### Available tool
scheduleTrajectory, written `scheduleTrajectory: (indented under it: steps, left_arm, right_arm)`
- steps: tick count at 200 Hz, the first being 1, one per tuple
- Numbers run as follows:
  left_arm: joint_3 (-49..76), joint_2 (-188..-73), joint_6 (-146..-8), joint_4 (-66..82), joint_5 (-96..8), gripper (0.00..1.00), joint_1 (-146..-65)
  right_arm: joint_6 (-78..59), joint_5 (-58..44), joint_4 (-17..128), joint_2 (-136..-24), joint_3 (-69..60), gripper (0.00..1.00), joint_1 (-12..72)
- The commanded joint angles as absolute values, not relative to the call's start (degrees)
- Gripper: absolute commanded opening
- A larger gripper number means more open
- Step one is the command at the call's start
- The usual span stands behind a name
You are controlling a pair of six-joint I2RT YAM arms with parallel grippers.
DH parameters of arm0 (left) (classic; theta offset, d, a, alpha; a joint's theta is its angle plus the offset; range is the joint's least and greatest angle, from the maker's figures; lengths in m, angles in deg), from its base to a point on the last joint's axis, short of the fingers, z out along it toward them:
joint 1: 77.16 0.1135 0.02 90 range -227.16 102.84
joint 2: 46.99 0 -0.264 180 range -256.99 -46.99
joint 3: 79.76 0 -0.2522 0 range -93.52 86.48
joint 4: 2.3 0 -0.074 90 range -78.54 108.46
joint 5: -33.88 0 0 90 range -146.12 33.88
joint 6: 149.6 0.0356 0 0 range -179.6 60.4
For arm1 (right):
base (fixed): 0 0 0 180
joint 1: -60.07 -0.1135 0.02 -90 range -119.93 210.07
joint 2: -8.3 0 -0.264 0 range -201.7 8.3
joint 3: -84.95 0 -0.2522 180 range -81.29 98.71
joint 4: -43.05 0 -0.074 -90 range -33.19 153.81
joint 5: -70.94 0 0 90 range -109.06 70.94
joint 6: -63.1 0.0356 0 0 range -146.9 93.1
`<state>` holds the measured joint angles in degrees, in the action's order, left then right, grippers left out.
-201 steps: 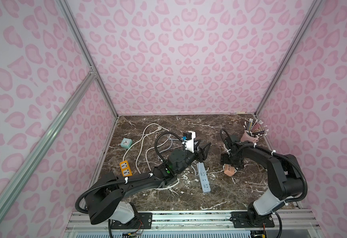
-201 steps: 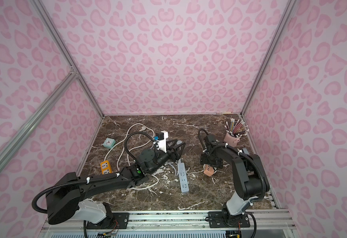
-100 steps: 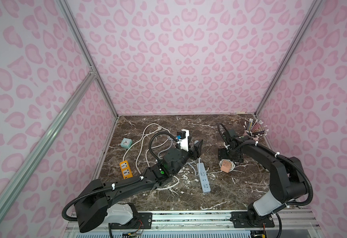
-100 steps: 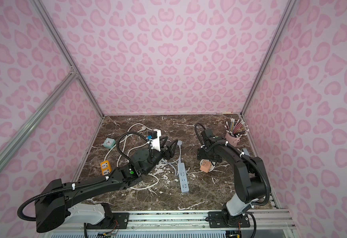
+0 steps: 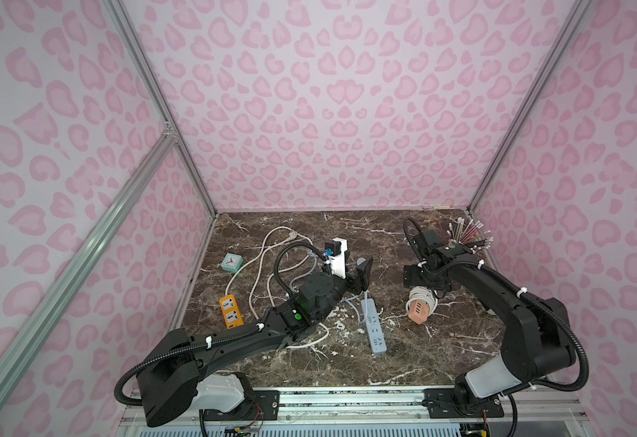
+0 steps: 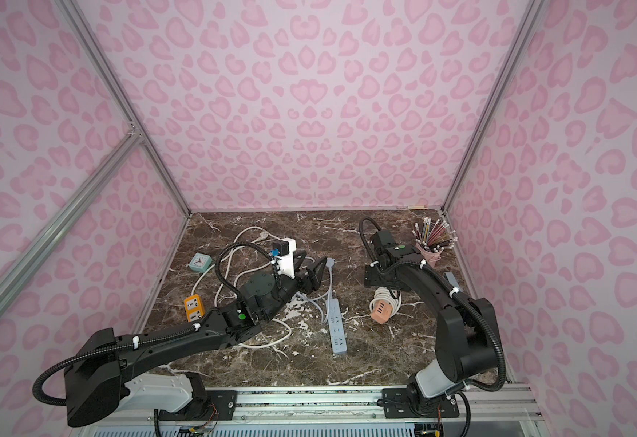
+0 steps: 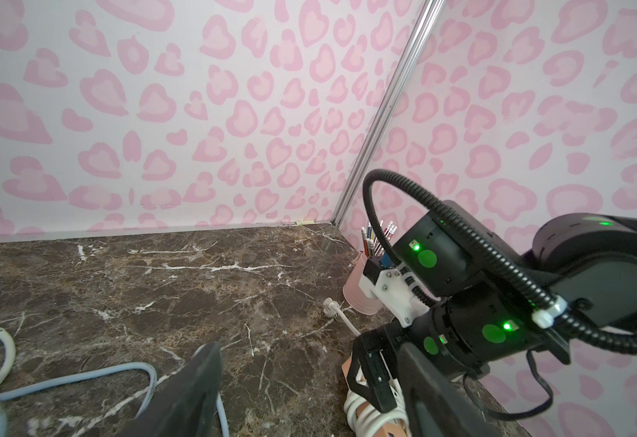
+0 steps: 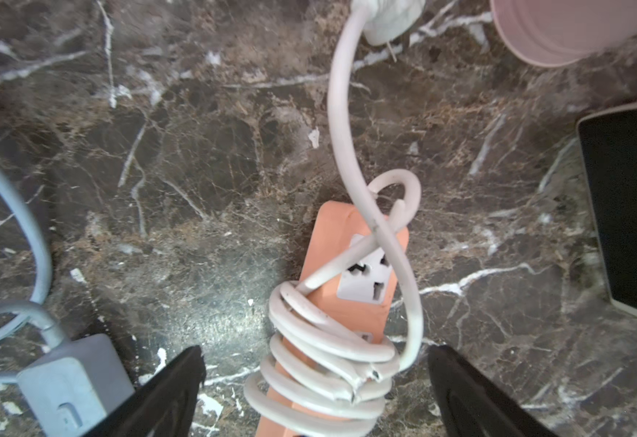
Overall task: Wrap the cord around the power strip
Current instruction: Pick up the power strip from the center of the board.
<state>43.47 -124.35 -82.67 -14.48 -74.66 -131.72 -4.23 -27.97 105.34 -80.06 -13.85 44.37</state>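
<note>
L gripper (image 5: 362, 274), mid-tabletop by the blue strip (image 5: 373, 325), has spread its jaws wider and is empty. Orange power strip (image 5: 419, 312) lies right of centre, cord (image 8: 328, 359) coiled round it. R gripper (image 8: 315, 352) has let go, jaws wide; wrap looks near done.

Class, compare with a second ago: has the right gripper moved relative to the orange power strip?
Yes. The right gripper has drawn away from the orange power strip, backward or upward; the strip stayed put.

Stereo pair high, front-on; R wrist close over power strip (image 8: 341, 242).
</note>
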Motion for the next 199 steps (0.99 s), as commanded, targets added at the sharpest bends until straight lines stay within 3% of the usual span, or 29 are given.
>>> scheduleTrajectory:
  steps: [1,41,60,97,142,158,199]
  left_arm:
    - [42.9,-124.4,-83.6,-14.5,-73.9,0.76,-131.6]
    - [42.0,-122.6,-84.9,-8.6,-75.2,0.76,-130.2]
    - [41.6,-120.9,-86.1,-3.3,-75.3,0.76,-128.1]
    - [45.3,-115.5,-85.5,2.6,-76.5,0.75,-124.3]
    - [47.4,-112.3,-87.1,5.7,-76.8,0.75,-123.2]
    - [48.0,-112.8,-89.3,4.4,-75.1,0.73,-123.2]
    - [48.4,-114.5,-91.6,2.5,-72.3,0.71,-123.2]
  right_arm:
    - [-3.6,-30.7,107.7,-79.7,-11.8,0.97,43.1]
    - [-0.6,-40.8,109.7,-79.4,-9.5,0.97,33.1]
    - [1.2,-39.6,108.7,-79.2,-10.7,0.95,26.8]
    - [5.6,-31.2,104.7,-78.8,-17.8,0.80,16.0]
    - [8.0,-25.2,99.2,-76.7,-26.3,0.55,15.9]
    - [7.8,-23.5,98.2,-77.8,-25.9,0.55,15.8]
    - [8.0,-19.9,94.3,-80.4,-24.4,0.69,15.4]
